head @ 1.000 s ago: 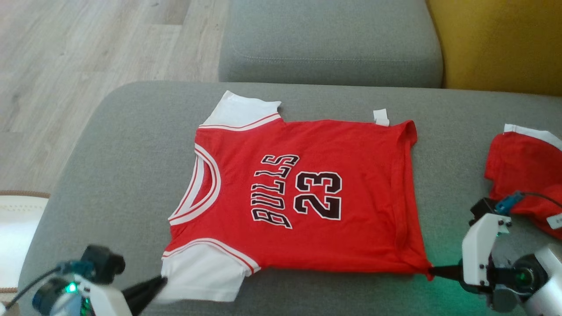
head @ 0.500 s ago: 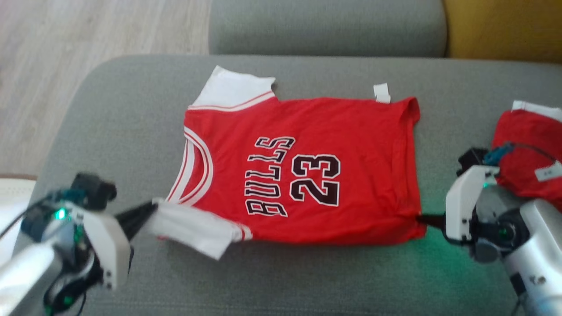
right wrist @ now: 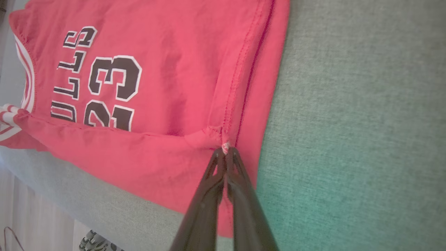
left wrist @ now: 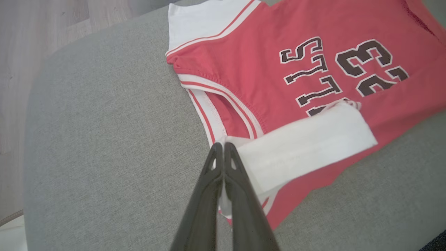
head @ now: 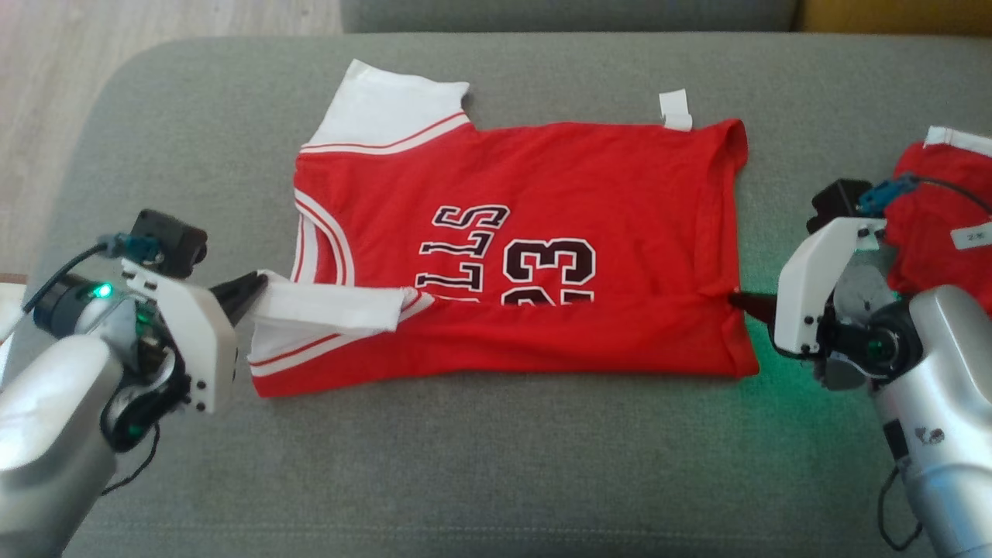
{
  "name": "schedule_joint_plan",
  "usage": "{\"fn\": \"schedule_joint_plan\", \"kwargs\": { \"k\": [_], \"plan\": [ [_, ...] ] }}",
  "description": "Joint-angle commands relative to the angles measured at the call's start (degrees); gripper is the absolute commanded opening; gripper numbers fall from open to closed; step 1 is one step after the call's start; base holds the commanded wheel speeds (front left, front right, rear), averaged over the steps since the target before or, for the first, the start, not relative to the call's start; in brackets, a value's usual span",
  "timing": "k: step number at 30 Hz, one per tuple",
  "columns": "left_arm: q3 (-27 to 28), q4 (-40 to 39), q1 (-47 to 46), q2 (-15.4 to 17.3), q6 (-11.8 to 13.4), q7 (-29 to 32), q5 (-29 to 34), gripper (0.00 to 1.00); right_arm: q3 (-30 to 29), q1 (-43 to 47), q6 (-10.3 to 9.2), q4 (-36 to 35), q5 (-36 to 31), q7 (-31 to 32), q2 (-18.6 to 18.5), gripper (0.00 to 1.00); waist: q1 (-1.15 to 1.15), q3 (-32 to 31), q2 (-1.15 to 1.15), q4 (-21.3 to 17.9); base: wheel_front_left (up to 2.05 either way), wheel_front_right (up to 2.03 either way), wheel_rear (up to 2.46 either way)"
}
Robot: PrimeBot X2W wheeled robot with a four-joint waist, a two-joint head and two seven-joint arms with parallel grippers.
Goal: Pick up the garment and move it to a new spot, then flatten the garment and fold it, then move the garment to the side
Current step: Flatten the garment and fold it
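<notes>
The garment [head: 542, 194] is a red jersey with white sleeves and black "BULLS 23" lettering, spread on the grey sofa seat [head: 480, 480]. Its near long edge is lifted and folded over toward the middle, covering the lower part of the lettering. My left gripper [head: 260, 285] is shut on the white near sleeve [left wrist: 299, 146], which lies doubled over the red front. My right gripper [head: 736, 298] is shut on the hem corner [right wrist: 223, 141] at the garment's other end. Both wrist views show the dark fingers [left wrist: 223, 181] pressed together on the cloth.
A second red and white garment [head: 942, 201] lies bunched at the sofa's right edge, just behind my right wrist. Wooden floor [head: 46, 93] shows beyond the sofa's left side. A grey back cushion [head: 566, 12] runs along the top.
Both grippers have carried the garment's near edge away from me, over the jersey front, so the fold has grown. The camera has tilted down, shifting the whole picture.
</notes>
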Motion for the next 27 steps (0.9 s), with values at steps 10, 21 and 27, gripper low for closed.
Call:
{"fn": "schedule_joint_plan", "kwargs": {
  "k": [10, 21, 27],
  "plan": [
    [-1.8, 6.5, -8.8, -1.1, -0.3, -3.0, 0.4, 0.00, 1.6, -5.6, 0.37, 0.3, -1.5, -5.6, 1.3, 0.00, 0.00, 3.1, 0.00, -1.3, 0.00, 0.00, 0.00],
    [-0.5, 14.3, -12.0, -5.1, 0.9, -16.1, 0.1, 1.00, 1.0, -6.7, 0.37, 2.5, -2.1, -14.9, 2.3, 1.00, 0.00, 2.8, 0.00, -1.6, 0.00, 0.00, 0.00],
    [5.9, 15.8, -10.8, -7.9, 4.8, -25.9, -3.5, 1.00, -1.1, -4.7, 0.37, 0.8, -1.4, -28.4, 2.6, 1.00, 0.00, 0.6, 0.00, -1.3, 0.00, 0.00, 0.00]
  ]
}}
